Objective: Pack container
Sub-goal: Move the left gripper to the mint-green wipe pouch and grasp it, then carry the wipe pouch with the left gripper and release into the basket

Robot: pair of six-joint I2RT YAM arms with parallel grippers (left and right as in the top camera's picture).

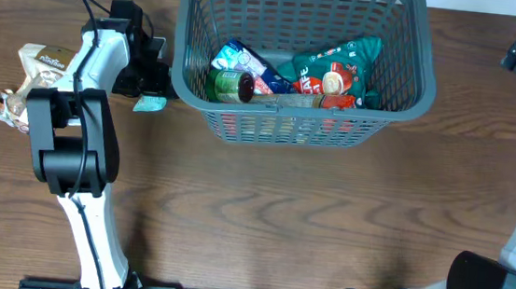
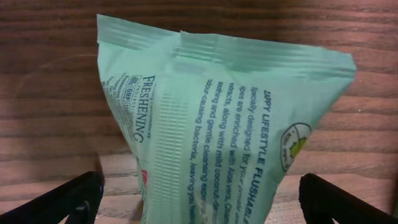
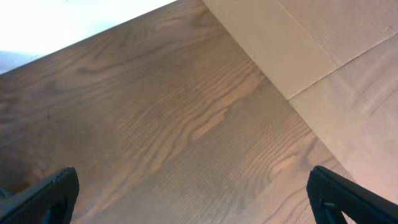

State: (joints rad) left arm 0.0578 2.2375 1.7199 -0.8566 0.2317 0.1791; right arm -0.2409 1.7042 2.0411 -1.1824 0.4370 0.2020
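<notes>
Container (image 1: 287,128) part-packed; left of it the open left gripper (image 2: 200,180) straddles a mint packet (image 2: 217,112), a beige bag (image 1: 45,65) waits; right gripper (image 3: 193,180) open.

Mint packet (image 2: 211,124) cut off below; overhead, left gripper (image 1: 148,90) hides most.

I count one grey basket (image 1: 415,79), just beside my left hand (image 2: 199,210). Inside it I make out four things: one dark green packet (image 1: 348,61), one blue-and-white packet (image 1: 237,58), one green jar (image 1: 228,87) and one red packet (image 1: 337,102); I cannot tell if more lie beneath. One mint-green wipes packet (image 2: 217,124) sits between my left fingers. Two pale bags lie on that hand's other side: a tan bag (image 1: 45,59) and a crinkled bag (image 1: 7,106).
</notes>
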